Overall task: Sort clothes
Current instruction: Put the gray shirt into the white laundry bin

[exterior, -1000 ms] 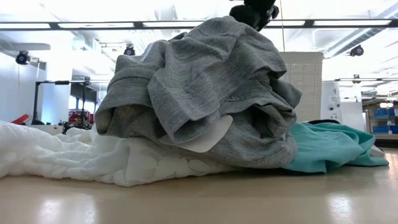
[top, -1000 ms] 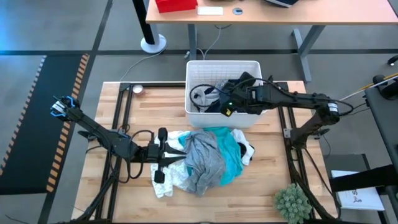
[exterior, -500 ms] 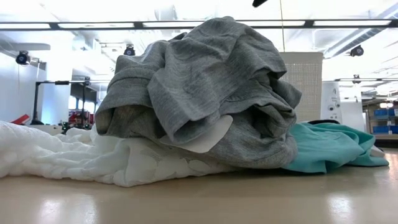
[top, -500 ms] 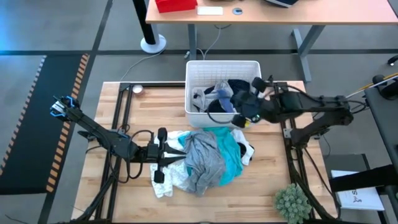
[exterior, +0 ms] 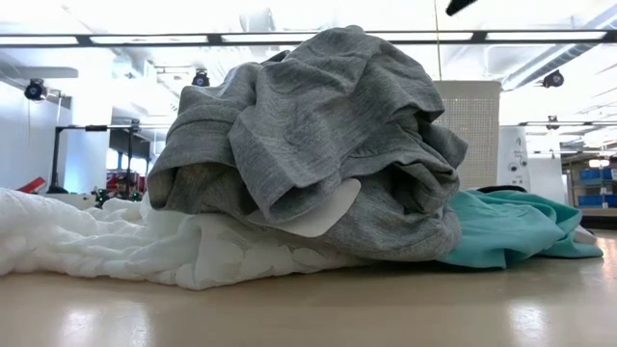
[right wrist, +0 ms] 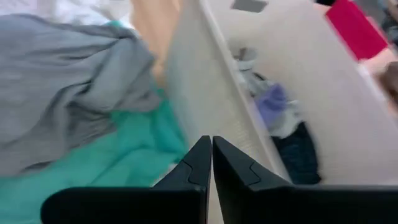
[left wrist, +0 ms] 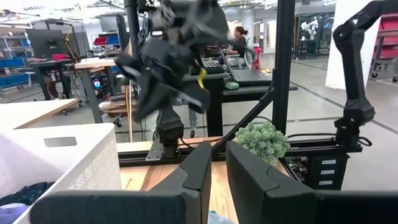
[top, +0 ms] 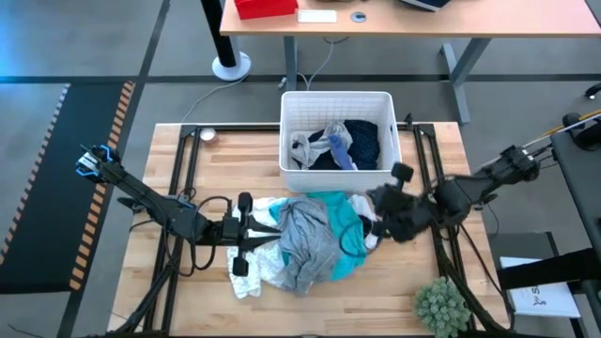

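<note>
Now I see my right gripper [top: 376,201] clenched empty beside the pile [top: 310,239]; my left gripper [top: 272,231] rests nearly closed, grasping nothing.

Right pincer [top: 376,199] closed and empty; left pincer [top: 272,230] nearly closed.

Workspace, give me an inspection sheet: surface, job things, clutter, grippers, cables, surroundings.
Surface: wooden table, bare wood around the pile.
Job's things: grey garment on top of turquoise and white ones; dark and light blue clothes in the white bin.
Clutter: small round object at the table's far left corner; potted plant.
Grippers: left gripper at the pile's left edge, fingers nearly closed, nothing seen between them; right gripper over the pile's right edge, fingers shut, empty.
Cables: black loops by the left arm.
Surroundings: desk behind; a person seated far off.
</note>
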